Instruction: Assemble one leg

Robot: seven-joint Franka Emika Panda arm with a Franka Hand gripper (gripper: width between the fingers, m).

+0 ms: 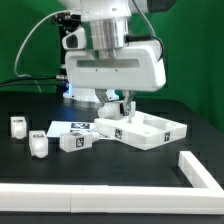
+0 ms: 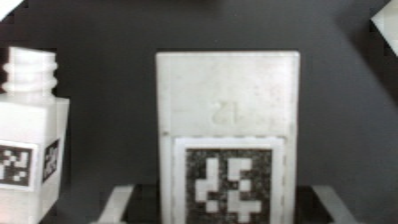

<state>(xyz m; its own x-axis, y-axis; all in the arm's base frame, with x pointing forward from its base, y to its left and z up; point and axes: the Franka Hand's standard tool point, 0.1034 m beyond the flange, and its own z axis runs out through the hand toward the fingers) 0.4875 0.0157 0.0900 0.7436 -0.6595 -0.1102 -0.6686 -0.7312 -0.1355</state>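
In the wrist view a white leg with a black-and-white tag on its side fills the middle, lying between my gripper's fingers. The jaws are closed on it, holding it from either side. A second leg with a ribbed end stands beside it. In the exterior view my gripper is low over the table by the left edge of the white panel. The leg between the fingers is partly visible there.
Three loose legs lie at the exterior view's left. A white raised border runs along the front and right of the black table. A green backdrop stands behind.
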